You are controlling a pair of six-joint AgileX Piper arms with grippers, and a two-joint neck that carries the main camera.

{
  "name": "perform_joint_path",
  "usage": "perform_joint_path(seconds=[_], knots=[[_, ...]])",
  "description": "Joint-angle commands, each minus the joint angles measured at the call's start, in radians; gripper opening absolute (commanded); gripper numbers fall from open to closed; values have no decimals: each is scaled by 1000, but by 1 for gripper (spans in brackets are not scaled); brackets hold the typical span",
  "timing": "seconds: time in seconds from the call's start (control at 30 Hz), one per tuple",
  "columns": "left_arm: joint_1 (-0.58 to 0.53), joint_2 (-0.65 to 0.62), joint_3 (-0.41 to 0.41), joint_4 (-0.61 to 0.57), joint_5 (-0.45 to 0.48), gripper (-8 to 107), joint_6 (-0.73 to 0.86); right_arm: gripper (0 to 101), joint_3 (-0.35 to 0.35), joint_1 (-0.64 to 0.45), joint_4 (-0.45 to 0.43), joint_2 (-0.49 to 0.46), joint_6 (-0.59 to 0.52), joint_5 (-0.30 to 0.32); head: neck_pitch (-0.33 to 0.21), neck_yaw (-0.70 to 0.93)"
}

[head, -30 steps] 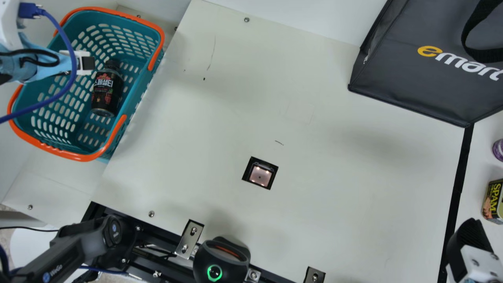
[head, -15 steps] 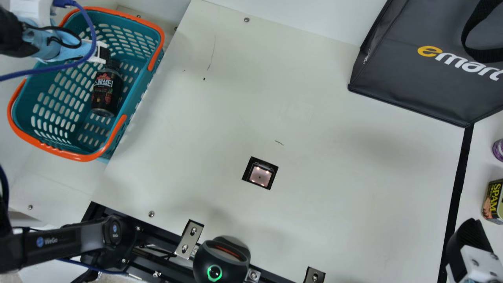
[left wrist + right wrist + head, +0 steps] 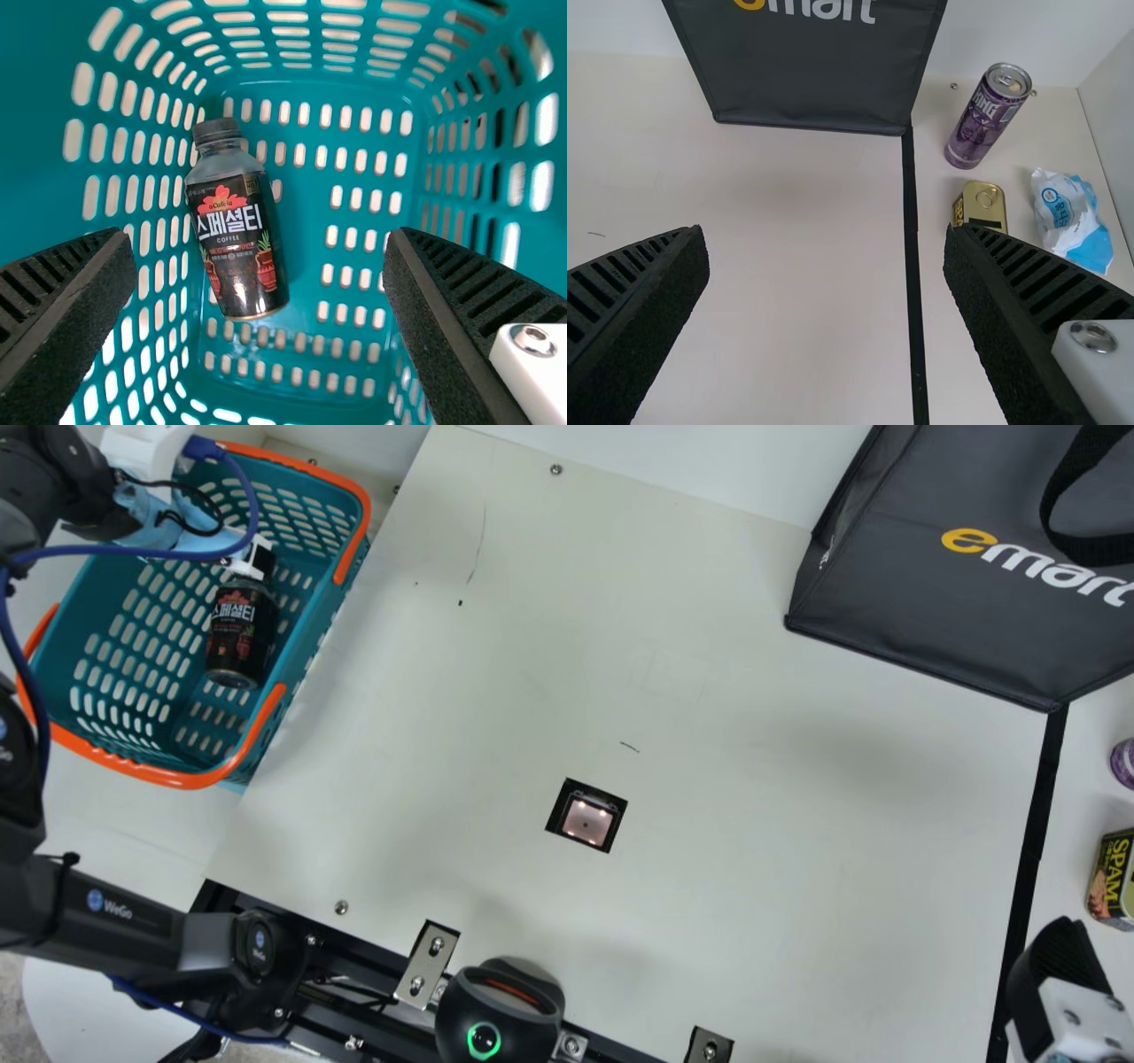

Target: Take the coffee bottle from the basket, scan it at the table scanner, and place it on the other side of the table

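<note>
The dark coffee bottle (image 3: 239, 633) lies in the teal basket (image 3: 115, 642) at the main view's left. My left gripper (image 3: 259, 558) is over the basket at the bottle's cap end. In the left wrist view the bottle (image 3: 235, 235) shows beyond the spread fingers of my left gripper (image 3: 259, 328), with nothing between them. The table scanner (image 3: 586, 819) is a lit square window set in the tabletop. At the main view's lower right edge is my right gripper (image 3: 1059, 965); its own wrist view shows this gripper (image 3: 826, 328) with fingers wide apart, holding nothing.
A dark bag (image 3: 939, 593) stands at the back right. Right of the black tape line (image 3: 912, 266) are a purple can (image 3: 988, 115), a small tin (image 3: 981, 206) and a blue-white packet (image 3: 1072, 217). A black device with a green ring (image 3: 484, 1039) sits at the front edge.
My left arm has moved rightward over the basket, bringing its gripper to the bottle's cap end. The bottle and my right arm have kept still.
</note>
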Motion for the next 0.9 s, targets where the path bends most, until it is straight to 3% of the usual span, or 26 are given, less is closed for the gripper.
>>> perform_joint_path(seconds=[0.0, 0.43, 0.87], knots=[[6, 23, 3, -6, -10, 90, 47, 95, 0, 0, 0, 0, 0, 0, -27, 2], [39, 139, 24, -30, -90, 90, 227, 95, 0, 0, 0, 0, 0, 0, -27, 2], [23, 278, -26, -9, -152, 90, 235, 95, 0, 0, 0, 0, 0, 0, -27, 2]])
